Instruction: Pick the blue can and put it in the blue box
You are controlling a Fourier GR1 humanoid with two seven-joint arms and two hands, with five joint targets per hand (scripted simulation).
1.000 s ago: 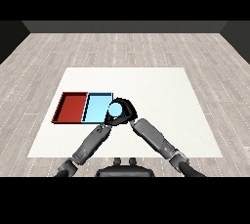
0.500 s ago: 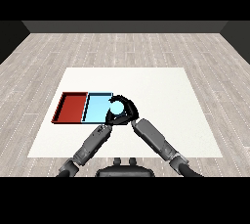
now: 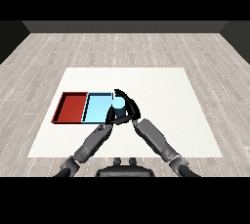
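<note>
The light blue can (image 3: 118, 103) stands upright at the right edge of the light blue tray (image 3: 96, 108), partly over its rim. My right hand (image 3: 131, 106) is shut on the can, its fingers arching over the top and down the can's right side. My left hand (image 3: 112, 117) sits low just in front of the can, at the tray's near right corner, partly overlapped by the right hand. Whether the can touches the tray floor is hidden by the hands.
A red tray (image 3: 72, 106) lies against the blue tray's left side. Both trays sit on the left half of the white table (image 3: 166, 96). Both grey forearms cross the table's near middle.
The can has stayed near the blue tray's right edge, its top now showing higher in the view. The left hand has stayed close beneath it.
</note>
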